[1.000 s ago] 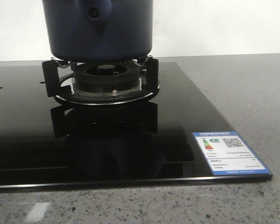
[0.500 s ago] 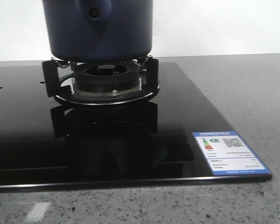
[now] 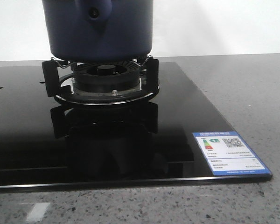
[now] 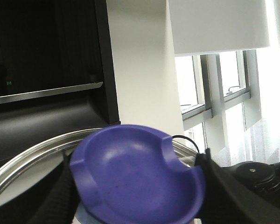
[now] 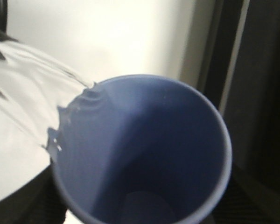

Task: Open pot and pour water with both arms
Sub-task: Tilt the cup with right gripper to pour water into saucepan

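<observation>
Navy pot (image 3: 99,29) on burner grate (image 3: 100,77), left fingers (image 4: 56,200) pinching purple lid knob (image 4: 137,179), right fingers' state unclear

Left gripper (image 4: 135,205) jaws clamped around held object; right gripper (image 5: 140,205) likewise, tilted.

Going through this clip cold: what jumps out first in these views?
The dark blue pot sitting on the burner of the black glass stove dominates the front view. In the right wrist view, water streams over the rim of a tipped blue cup. The left wrist view is filled by a blue knob on a metal-rimmed lid.
</observation>
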You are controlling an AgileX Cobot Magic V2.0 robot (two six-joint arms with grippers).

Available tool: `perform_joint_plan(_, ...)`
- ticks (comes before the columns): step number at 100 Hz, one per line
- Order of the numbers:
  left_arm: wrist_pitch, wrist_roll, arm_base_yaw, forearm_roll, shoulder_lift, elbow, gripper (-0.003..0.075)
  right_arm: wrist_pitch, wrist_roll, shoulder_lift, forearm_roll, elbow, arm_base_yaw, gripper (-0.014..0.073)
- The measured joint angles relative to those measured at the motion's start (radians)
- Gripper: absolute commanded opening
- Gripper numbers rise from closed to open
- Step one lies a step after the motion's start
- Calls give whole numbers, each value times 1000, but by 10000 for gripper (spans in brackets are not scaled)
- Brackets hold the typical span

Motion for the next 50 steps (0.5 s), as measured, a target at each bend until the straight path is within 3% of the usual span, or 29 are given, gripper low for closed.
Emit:
perform_joint_plan(30, 4, 0, 0, 2, 0, 0, 330, -9, -2, 0, -160, -1, 0, 290)
perform_joint_plan(50, 10, 0, 0, 15, 0, 0, 330, -9, -2, 0, -177, -3, 0, 290)
